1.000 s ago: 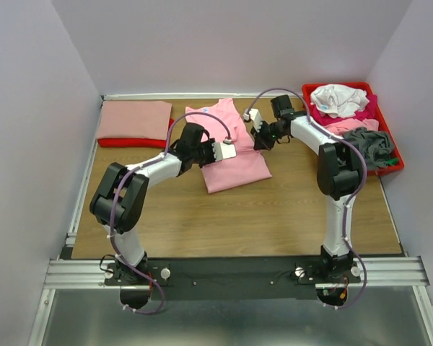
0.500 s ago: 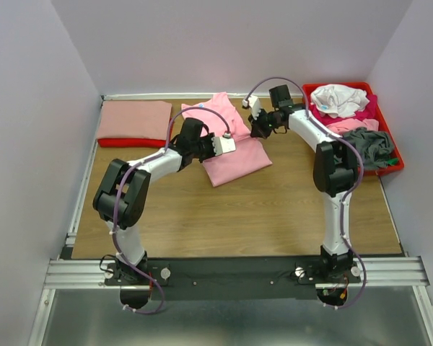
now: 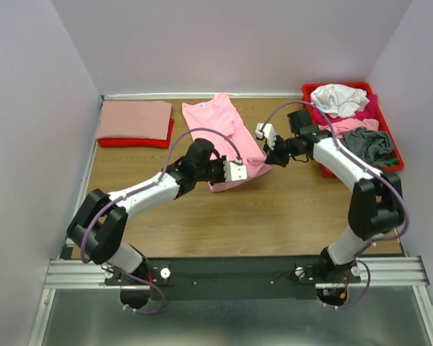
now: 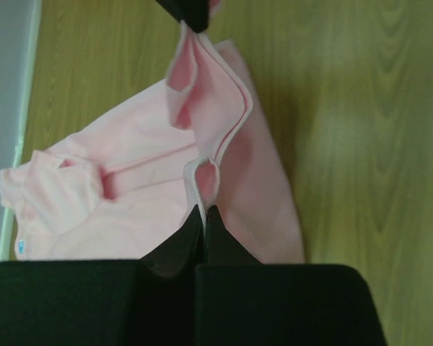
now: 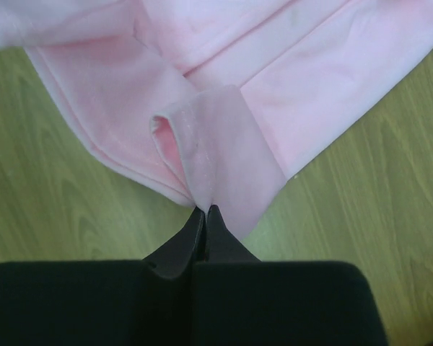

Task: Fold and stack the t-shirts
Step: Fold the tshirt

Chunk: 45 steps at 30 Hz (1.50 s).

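Observation:
A light pink t-shirt [image 3: 218, 128] lies lengthwise on the wooden table, its neck toward the back wall. My left gripper [image 3: 244, 173] is shut on its near edge; the left wrist view shows the hem pinched between my fingertips [image 4: 203, 210] and a small blue neck label [image 4: 20, 246] at the far end. My right gripper [image 3: 269, 160] is shut on the same edge further right, with a fold of the pink cloth [image 5: 202, 144] held at its tips [image 5: 205, 210]. A folded salmon shirt [image 3: 133, 118] lies on a folded red shirt [image 3: 133, 142] at the back left.
A red plastic tray [image 3: 335, 85] stands at the back right, holding a white shirt [image 3: 338, 99], a magenta one [image 3: 330, 116] and a grey one [image 3: 368, 143]. Walls close in the back and both sides. Bare wood [image 3: 274, 216] lies in front of the pink shirt.
Both grippers have moved toward the near side with the pink shirt's edge held. The shirt now lies stretched out longer from the back wall toward the front.

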Available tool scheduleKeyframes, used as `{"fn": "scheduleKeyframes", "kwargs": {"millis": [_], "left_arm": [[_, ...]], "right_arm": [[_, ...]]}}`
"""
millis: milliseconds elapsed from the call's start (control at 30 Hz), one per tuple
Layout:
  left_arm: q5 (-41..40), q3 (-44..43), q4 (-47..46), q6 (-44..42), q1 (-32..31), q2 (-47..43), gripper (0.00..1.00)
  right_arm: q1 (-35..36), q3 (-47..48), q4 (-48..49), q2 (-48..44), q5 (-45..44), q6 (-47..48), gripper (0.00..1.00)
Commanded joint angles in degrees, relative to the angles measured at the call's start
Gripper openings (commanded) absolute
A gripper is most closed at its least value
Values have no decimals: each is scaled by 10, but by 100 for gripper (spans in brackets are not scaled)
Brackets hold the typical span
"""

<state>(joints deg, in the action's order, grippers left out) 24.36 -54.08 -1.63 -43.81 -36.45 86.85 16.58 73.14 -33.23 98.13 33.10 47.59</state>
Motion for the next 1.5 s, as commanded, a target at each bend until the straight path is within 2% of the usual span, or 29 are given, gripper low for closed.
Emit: {"fn": "scheduleKeyframes", "kwargs": {"millis": [0, 200, 400, 667, 767, 867, 967, 1067, 1267, 1333, 1433, 1467], "left_arm": [[-4, 55, 37, 43, -58, -26, 0], [-19, 107, 37, 98, -124, -79, 0], [-12, 116, 49, 136, -183, -118, 0], [-15, 114, 67, 207, -319, -146, 0], [-6, 99, 72, 231, -335, -150, 0], [-11, 85, 98, 224, -340, -165, 0], [-60, 87, 121, 184, -336, -175, 0], [-73, 99, 118, 144, -297, -182, 0], [-50, 97, 44, 79, -141, -160, 0], [-41, 85, 28, 65, -110, -140, 0], [-8, 58, 20, 43, -48, -79, 0], [7, 51, 20, 39, -35, -43, 0]], "right_arm": [[3, -76, -26, -75, 11, 30, 0], [2, -171, -103, -184, 6, 70, 0], [2, -236, -198, -298, -20, 125, 1], [3, -217, -349, -395, -17, 202, 0], [3, -192, -394, -408, -7, 211, 0], [3, -175, -376, -414, -15, 194, 0], [2, -164, -342, -399, -28, 176, 0], [3, -151, -284, -341, -30, 153, 0], [3, -59, -221, -160, 9, 125, 0], [3, -15, -203, -90, 13, 113, 0], [3, 37, -192, -17, 14, 88, 0], [3, 70, -189, 33, 11, 75, 0]]}}
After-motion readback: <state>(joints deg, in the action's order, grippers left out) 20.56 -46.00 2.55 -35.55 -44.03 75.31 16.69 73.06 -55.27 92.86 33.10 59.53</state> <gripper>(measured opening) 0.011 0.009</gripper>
